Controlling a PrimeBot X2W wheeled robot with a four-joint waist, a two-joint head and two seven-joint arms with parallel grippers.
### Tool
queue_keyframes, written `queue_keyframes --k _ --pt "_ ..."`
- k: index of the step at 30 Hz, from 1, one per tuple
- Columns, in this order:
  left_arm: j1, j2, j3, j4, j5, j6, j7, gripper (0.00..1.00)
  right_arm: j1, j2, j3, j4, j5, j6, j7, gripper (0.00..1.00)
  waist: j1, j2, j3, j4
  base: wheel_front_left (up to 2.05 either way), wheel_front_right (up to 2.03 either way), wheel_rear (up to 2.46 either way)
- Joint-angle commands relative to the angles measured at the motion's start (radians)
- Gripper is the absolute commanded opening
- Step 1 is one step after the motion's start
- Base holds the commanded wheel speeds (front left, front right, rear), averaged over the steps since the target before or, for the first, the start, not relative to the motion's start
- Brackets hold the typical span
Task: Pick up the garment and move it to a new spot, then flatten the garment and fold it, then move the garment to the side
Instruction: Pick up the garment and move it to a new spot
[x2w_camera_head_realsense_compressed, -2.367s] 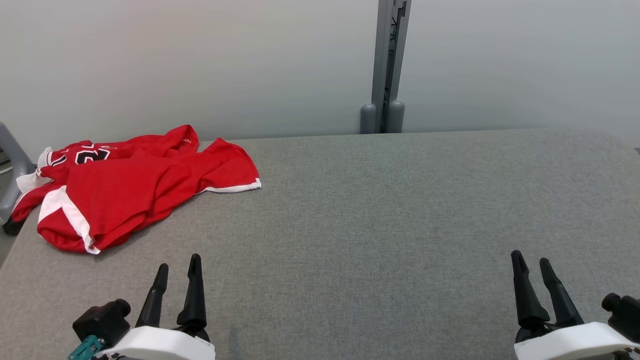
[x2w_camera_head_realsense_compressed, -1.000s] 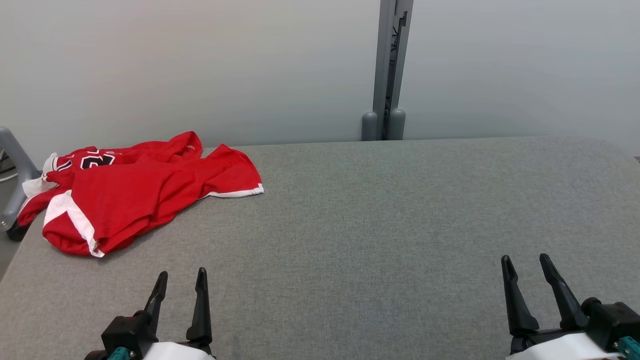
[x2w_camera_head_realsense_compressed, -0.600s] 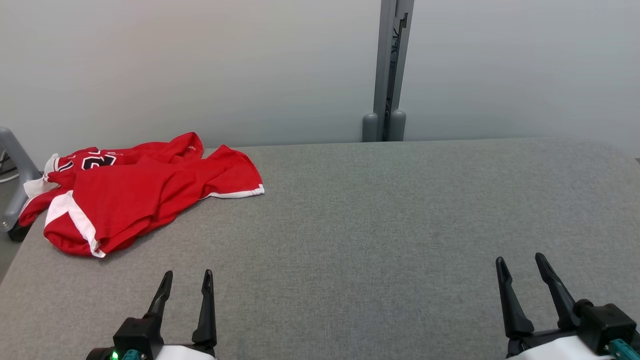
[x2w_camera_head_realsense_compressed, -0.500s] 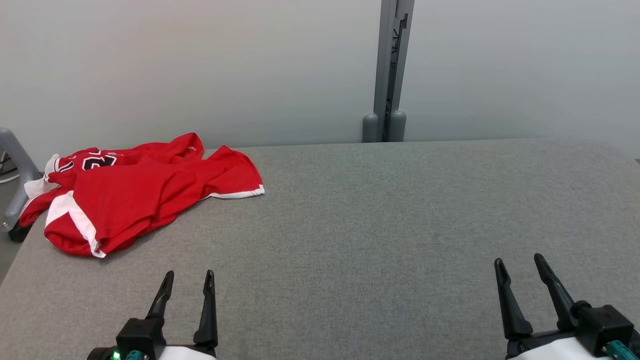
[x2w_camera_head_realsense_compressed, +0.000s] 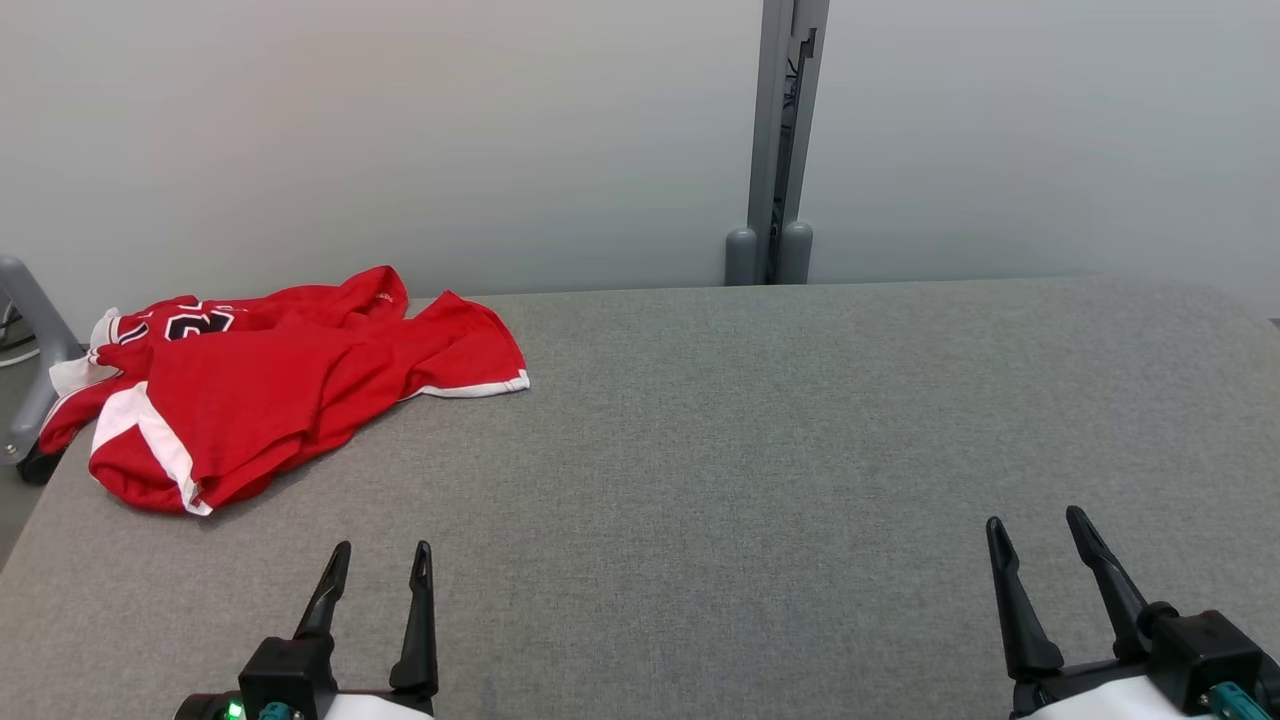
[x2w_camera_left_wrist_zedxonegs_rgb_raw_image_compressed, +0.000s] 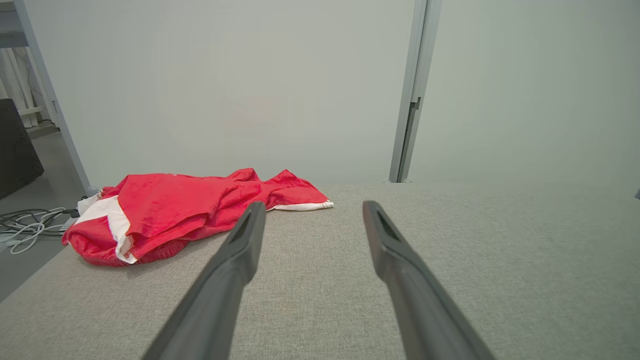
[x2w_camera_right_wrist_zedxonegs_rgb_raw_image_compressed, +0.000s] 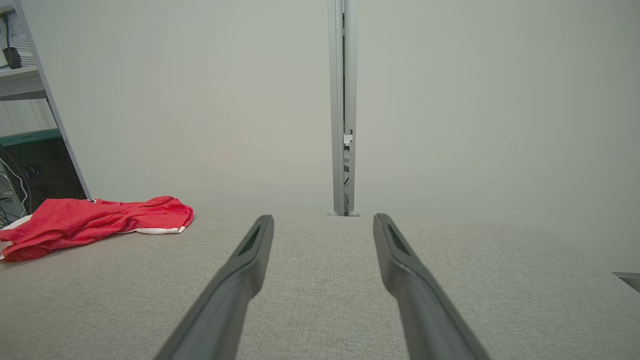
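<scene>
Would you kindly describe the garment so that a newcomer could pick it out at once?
A wide grey cloth-covered table stands before a pale wall with a grey post. On the table's far left corner lies a crumpled shirt. It is bright red with white trim and dark numerals, unlike the plain grey surface around it.

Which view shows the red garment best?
Head view: the red garment shows from above, number print included. Left wrist view gives a low side-on look; right wrist view, a small strip at its edge.
</scene>
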Motion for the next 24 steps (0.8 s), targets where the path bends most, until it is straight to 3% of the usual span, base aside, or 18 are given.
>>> queue_keyframes --k 1,16,19,24 --pt "0.004 0.005 0.001 0.000 0.001 0.004 -0.005 1.00 0.007 -0.008 -0.003 -0.002 -0.003 0.002 -0.006 1.00 0.0000 -0.0001 0.000 0.000 0.00 0.00 0.00" --pt "0.007 0.005 -0.003 0.004 0.010 -0.003 -0.005 1.00 0.027 -0.008 -0.009 -0.008 -0.005 0.002 -0.005 1.00 0.0000 -0.0001 -0.013 0.032 0.00 0.00 0.00" --pt "0.002 0.005 0.000 0.004 0.012 -0.005 -0.005 1.00 0.029 -0.008 -0.011 -0.009 -0.004 0.002 -0.005 1.00 0.0000 -0.0001 -0.015 0.057 0.00 0.00 0.00" --pt "-0.008 0.006 0.001 0.006 0.023 -0.014 -0.004 1.00 0.034 -0.007 -0.014 -0.013 0.004 0.002 -0.005 1.00 0.0000 -0.0001 -0.014 0.156 0.00 0.00 0.00"
